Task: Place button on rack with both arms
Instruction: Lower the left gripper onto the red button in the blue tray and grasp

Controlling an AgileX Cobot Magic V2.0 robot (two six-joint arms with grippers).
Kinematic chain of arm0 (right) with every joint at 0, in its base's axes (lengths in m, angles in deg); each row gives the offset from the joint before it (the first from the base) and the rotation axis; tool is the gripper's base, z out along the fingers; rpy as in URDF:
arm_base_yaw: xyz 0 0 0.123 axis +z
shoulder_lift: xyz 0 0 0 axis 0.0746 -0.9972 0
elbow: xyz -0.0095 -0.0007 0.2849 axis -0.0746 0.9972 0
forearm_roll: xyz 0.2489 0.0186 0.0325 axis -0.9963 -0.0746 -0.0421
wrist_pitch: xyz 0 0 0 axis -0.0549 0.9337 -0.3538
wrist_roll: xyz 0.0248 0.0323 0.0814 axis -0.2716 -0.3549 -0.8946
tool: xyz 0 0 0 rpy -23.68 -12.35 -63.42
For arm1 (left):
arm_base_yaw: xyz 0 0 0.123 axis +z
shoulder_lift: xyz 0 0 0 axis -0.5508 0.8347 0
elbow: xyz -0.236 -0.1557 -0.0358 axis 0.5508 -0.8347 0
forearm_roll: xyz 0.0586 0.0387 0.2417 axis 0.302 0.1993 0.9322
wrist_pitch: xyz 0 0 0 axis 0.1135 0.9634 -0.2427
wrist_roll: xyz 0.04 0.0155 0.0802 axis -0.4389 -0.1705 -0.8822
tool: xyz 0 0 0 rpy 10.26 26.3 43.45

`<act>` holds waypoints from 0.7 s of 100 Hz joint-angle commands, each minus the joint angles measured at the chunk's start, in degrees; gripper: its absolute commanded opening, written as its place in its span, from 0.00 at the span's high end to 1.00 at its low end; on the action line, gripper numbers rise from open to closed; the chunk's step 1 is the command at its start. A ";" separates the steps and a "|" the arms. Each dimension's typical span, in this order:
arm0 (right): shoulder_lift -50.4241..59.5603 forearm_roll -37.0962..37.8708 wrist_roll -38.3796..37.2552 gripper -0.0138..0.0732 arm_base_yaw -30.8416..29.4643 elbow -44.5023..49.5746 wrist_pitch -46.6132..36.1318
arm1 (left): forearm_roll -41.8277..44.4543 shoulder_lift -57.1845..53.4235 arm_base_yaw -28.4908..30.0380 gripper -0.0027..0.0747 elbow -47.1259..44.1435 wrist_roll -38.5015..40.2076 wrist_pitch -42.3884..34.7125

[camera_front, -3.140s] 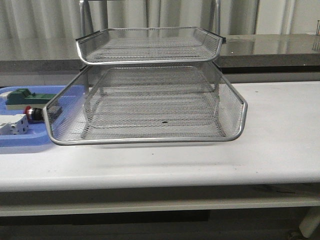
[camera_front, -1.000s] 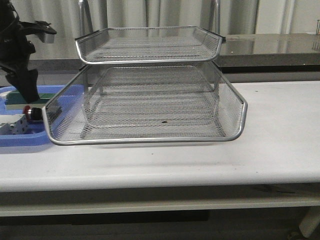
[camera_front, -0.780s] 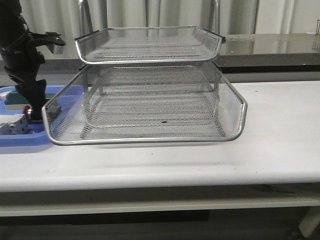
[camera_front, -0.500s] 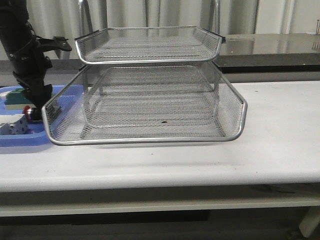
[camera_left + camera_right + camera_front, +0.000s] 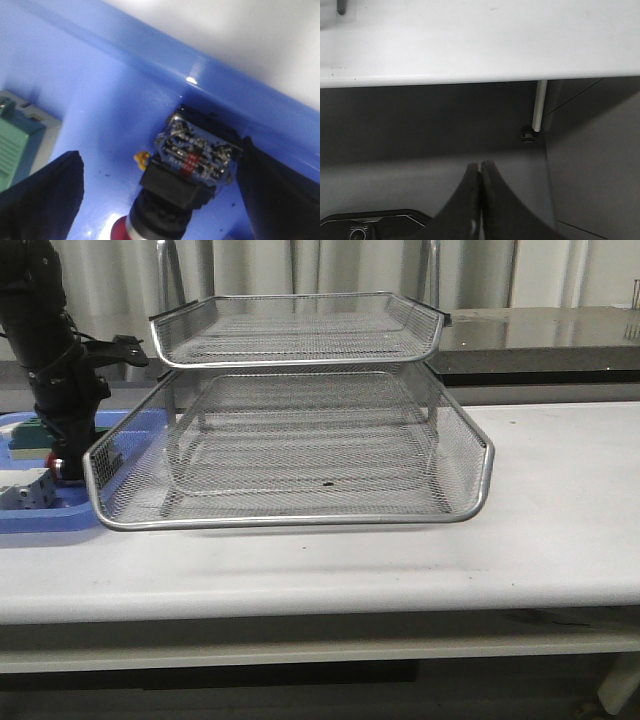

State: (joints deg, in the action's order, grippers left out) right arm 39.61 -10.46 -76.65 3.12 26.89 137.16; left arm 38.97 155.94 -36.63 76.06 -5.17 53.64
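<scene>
Straddling: button [image 5: 192, 172] lying in blue tray [image 5: 100, 95] is flanked by wide-spread left claw [image 5: 157, 200] | right claw [image 5: 480, 200] pressed closed, empty | handling judged: light, rigid, smooth; black body to be gripped, not round red head | rack [image 5: 290, 440] on tabletop [image 5: 560, 500]

White surface [image 5: 560, 530], pale and smooth, a few faint dark scuffs near its front edge. Rack [image 5: 300, 440] stands directly on it, left of centre, its lowest wire-mesh tray pulled forward toward the front edge. Flat blue tray [image 5: 40, 517] lies at far left, just beside the rack's left rim, partly behind it.
</scene>
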 commanded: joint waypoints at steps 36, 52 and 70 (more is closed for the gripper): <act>0.10 1.49 0.32 0.92 -0.25 -1.95 -2.39 | -0.75 -2.57 -0.21 0.26 1.66 -0.13 -2.08; 0.10 1.49 0.32 0.92 -0.25 -1.95 -2.39 | -0.75 -2.57 -0.21 0.52 1.66 -0.13 -2.08; 0.10 1.49 0.32 0.92 -0.25 -1.95 -2.39 | -0.75 -2.57 -0.21 0.78 1.82 -0.13 -2.08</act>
State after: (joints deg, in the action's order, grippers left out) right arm 39.61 -10.46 -76.43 3.12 26.89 137.16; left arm 38.84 156.82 -36.63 76.18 -5.17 52.94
